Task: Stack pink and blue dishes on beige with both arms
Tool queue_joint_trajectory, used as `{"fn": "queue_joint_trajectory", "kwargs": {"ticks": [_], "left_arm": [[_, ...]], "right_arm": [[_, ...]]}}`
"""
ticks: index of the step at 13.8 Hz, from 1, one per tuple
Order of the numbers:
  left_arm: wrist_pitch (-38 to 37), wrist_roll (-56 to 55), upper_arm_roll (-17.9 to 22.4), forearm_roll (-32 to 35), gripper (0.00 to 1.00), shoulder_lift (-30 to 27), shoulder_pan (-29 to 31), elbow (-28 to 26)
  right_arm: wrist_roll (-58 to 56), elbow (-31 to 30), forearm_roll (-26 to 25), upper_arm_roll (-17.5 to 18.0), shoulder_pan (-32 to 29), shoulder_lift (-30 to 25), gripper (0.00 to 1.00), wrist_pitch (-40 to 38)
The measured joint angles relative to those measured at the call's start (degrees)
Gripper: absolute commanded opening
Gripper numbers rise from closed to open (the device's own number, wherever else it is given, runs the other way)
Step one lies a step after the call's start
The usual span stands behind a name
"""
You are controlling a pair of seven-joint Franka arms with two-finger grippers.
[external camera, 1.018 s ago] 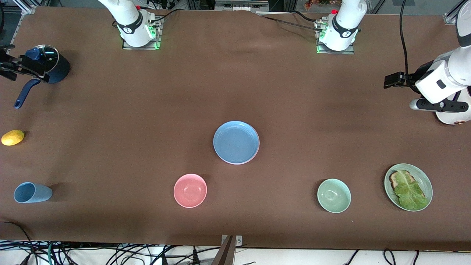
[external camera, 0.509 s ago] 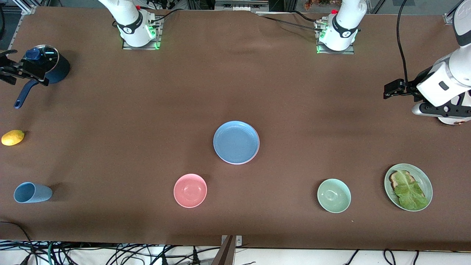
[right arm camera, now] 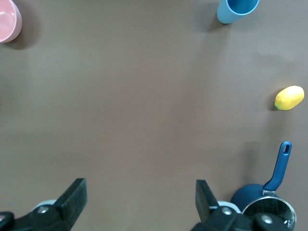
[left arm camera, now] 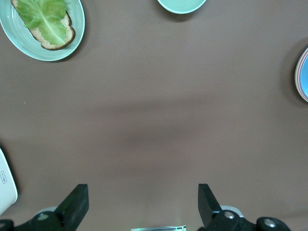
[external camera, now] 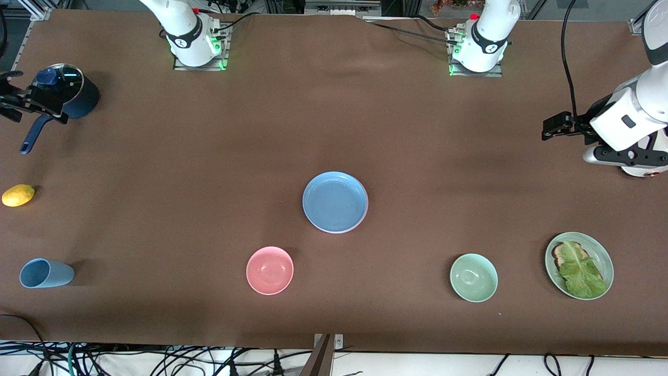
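The blue dish (external camera: 335, 201) lies in the middle of the table, and its edge (left arm camera: 304, 72) also shows in the left wrist view. A thin pink rim (left arm camera: 297, 79) peeks out from under it, so the pink dish lies beneath. The beige dish is hidden. My left gripper (external camera: 546, 127) hangs open and empty over bare table at the left arm's end, well away from the stack; its fingers (left arm camera: 77, 204) stand wide apart. My right gripper (external camera: 10, 99) is open and empty at the right arm's end, beside the pot, with bare table between its fingers (right arm camera: 72, 197).
A pink bowl (external camera: 270, 270) and a green bowl (external camera: 473, 277) sit nearer the front camera than the stack. A pale green plate with toast and lettuce (external camera: 600, 250) is toward the left arm's end. A dark blue pot (external camera: 70, 91), a lemon (external camera: 18, 195) and a upright blue cup (external camera: 46, 273) are at the right arm's end.
The left gripper has moved a little and the right gripper has shifted slightly toward the table's end. The dishes have not moved.
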Motion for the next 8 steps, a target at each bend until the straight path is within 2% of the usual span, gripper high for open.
{"fn": "queue_joint_trajectory", "kwargs": {"ticks": [8], "left_arm": [[0.0, 0.0, 0.0, 0.0, 1.0, 0.0, 0.0, 0.0]], "right_arm": [[2.1, -1.6, 0.2, 0.2, -0.1, -0.7, 1.0, 2.5]]}}
